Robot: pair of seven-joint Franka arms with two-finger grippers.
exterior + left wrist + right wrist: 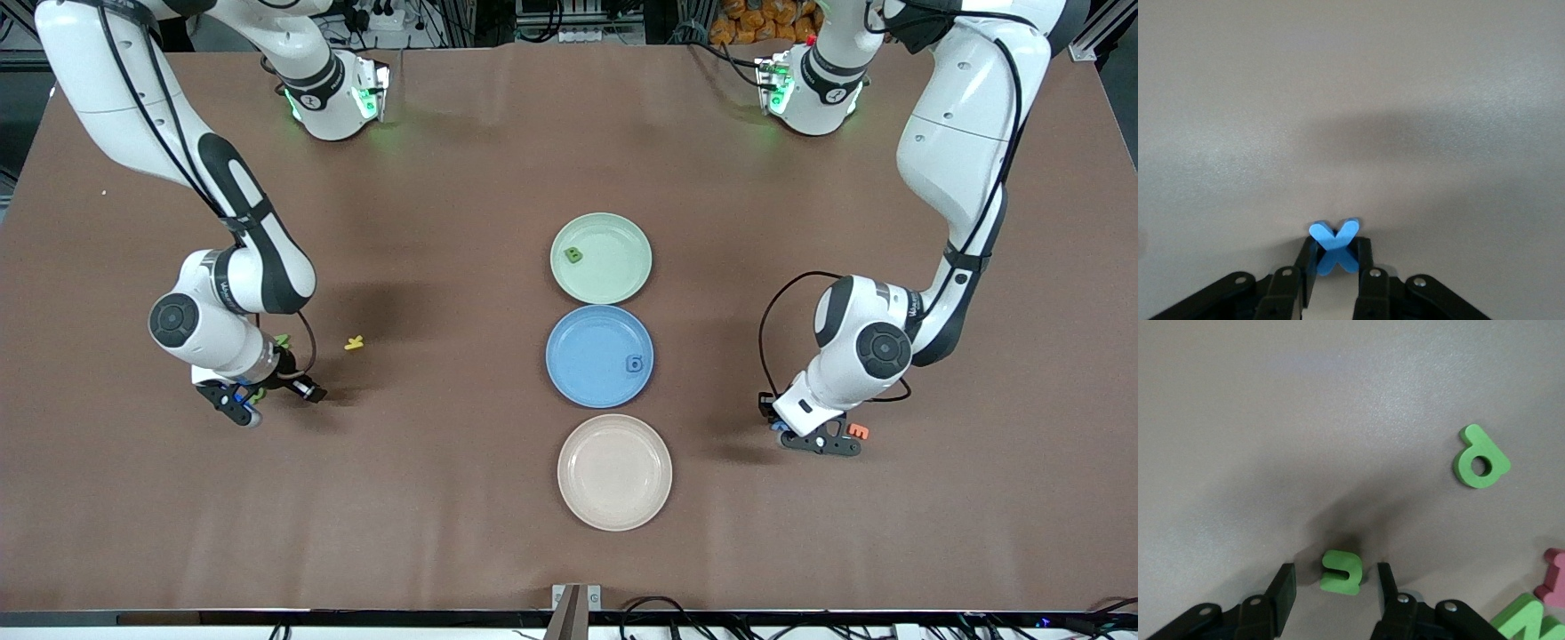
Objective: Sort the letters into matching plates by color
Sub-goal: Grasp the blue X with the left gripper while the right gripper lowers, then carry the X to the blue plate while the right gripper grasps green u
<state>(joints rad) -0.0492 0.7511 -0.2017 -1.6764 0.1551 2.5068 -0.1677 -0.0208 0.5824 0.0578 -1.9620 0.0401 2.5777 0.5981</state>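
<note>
The left gripper point(1331, 277) pinches a blue X letter point(1333, 245) low over the table, ready for the blue plate point(599, 356). The right gripper point(1335, 593) straddles a green letter point(1341, 571), jaws apart, destined for the green plate point(601, 258).

Both arms showing glossy white shells with black joint bands and round dark grey caps at the wrists. Thin black cables running along the links, looping free near each wrist. Bases glowing green. Left claw point(819, 442) and right claw point(238, 404) wearing black fingers point(1283, 588), with silver screws showing on black linkage. Small dark lettering marking the forearm shells.
</note>
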